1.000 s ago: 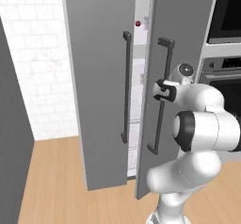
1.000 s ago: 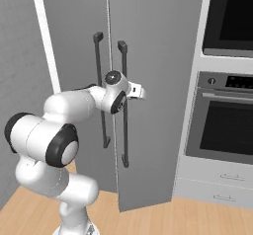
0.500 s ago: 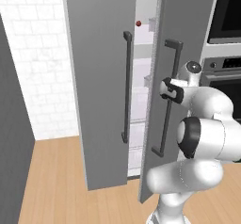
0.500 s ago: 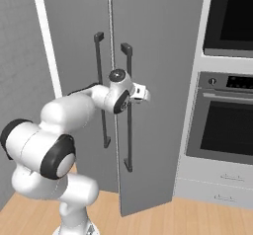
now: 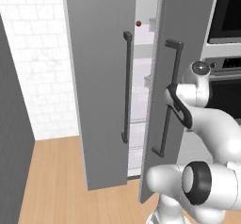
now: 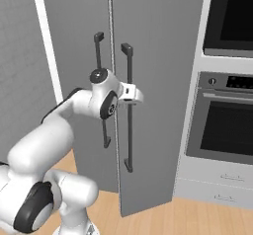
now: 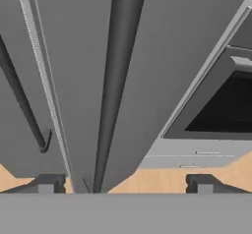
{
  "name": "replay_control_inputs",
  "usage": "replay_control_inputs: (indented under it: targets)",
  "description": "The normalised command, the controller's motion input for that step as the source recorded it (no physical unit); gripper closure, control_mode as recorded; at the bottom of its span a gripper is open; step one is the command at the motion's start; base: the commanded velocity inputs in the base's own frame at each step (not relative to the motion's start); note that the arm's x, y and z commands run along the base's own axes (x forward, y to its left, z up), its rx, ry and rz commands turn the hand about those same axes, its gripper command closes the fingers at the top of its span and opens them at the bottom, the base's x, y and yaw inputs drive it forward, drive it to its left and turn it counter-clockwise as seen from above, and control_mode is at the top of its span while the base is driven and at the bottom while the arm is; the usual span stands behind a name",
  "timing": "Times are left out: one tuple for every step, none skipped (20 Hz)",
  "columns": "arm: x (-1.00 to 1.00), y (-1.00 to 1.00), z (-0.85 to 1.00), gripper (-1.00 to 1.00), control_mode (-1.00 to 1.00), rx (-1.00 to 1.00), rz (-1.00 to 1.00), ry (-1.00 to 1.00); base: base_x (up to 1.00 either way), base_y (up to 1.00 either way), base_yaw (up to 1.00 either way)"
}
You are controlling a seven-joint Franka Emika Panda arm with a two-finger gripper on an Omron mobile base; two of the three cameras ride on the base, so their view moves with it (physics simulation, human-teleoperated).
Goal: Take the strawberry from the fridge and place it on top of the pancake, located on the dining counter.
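Hand view: smooth grey fridge (image 7: 162, 56), round bar handle (image 7: 120, 75).

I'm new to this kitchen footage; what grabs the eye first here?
The tall grey fridge fills the middle, the right door ajar, with a tiny red strawberry high on a shelf in the gap. The white arm's open gripper straddles the right door's dark handle. Black-glass wall ovens stand to the right.

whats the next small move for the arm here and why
Probably back the tool off the right door handle, then reach through the gap toward the strawberry. The fingertips stand wide apart, gripping nothing; the right fridge door is ajar, with the berry on an upper shelf.
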Motion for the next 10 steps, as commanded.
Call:
replay_control_inputs:
  targets:
    - [-0.6, 0.47, 0.51, -1.0, -1.0, -0.19, 0.0, 0.0, 0.0, 0.0, 0.0]
    - [-0.44, 0.63, 0.46, -1.0, -1.0, -0.22, 0.0, 0.01, 0.0, 0.0, 0.0]
    - [-0.41, 0.61, 0.49, -1.0, -1.0, -0.22, 0.0, 0.0, 0.0, 0.0, 0.0]
    - [-0.32, 0.6, 0.51, -1.0, -1.0, -0.21, 0.0, 0.0, 0.0, 0.0, 0.0]
    - [-0.29, 0.66, 0.53, -1.0, -1.0, -0.23, 0.0, 0.0, 0.0, 0.0, 0.0]
    - [-0.19, 0.76, 0.5, -1.0, -1.0, -0.25, 0.0, 0.0, 0.0, 0.0, 0.0]
    - [-0.19, 0.75, 0.36, -1.0, -1.0, -0.25, 0.0, 0.0, 0.0, 0.0, 0.0]
    - [-0.09, 0.65, 0.36, -1.0, -1.0, -0.21, 0.0, 0.0, 0.0, 0.0, 0.0]
    - [0.0, 0.79, 0.29, -1.0, -1.0, -0.22, 0.0, 0.0, 0.0, 0.0, 0.0]
    - [0.0, 0.89, 0.31, -1.0, -1.0, -0.24, 0.0, 0.0, 0.0, 0.0, 0.0]
